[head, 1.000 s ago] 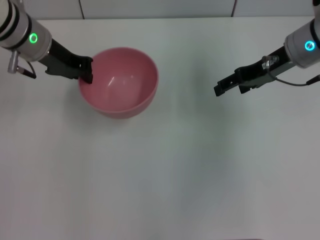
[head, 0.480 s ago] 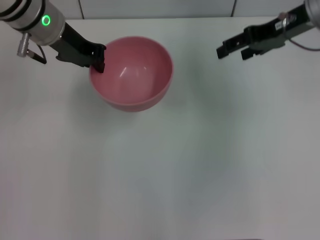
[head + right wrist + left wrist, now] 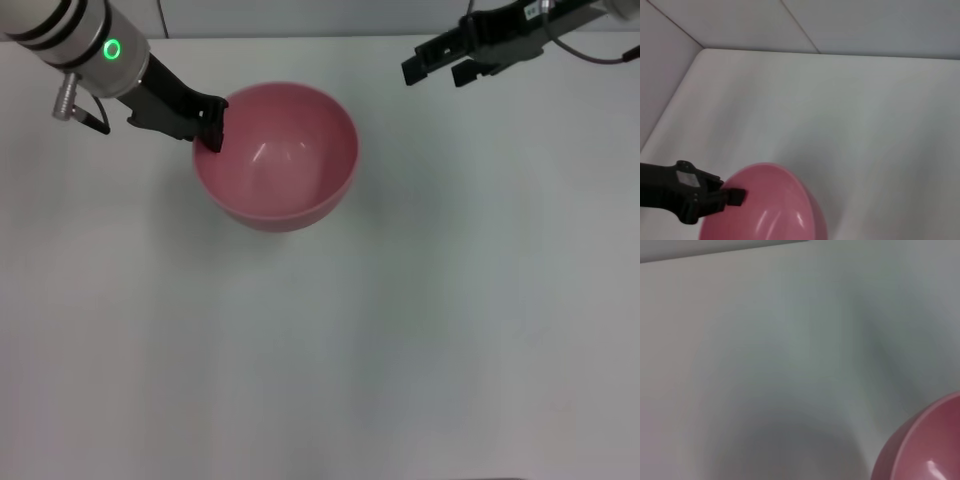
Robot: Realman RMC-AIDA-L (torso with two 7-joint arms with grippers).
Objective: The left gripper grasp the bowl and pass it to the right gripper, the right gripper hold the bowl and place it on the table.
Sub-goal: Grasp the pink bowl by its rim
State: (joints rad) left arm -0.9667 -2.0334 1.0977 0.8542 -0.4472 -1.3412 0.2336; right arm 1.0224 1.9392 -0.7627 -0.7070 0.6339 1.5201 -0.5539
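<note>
The table spreads white under both arms. The bowl is pink and deep; it hangs from the left gripper, which is clamped on the rim, one finger inside the wall and one outside, so the bowl extends from the fingertips toward the robot's right. The right gripper hovers well apart from the bowl, off its far right side, fingers parted and holding nothing, pointing back toward the bowl.
</note>
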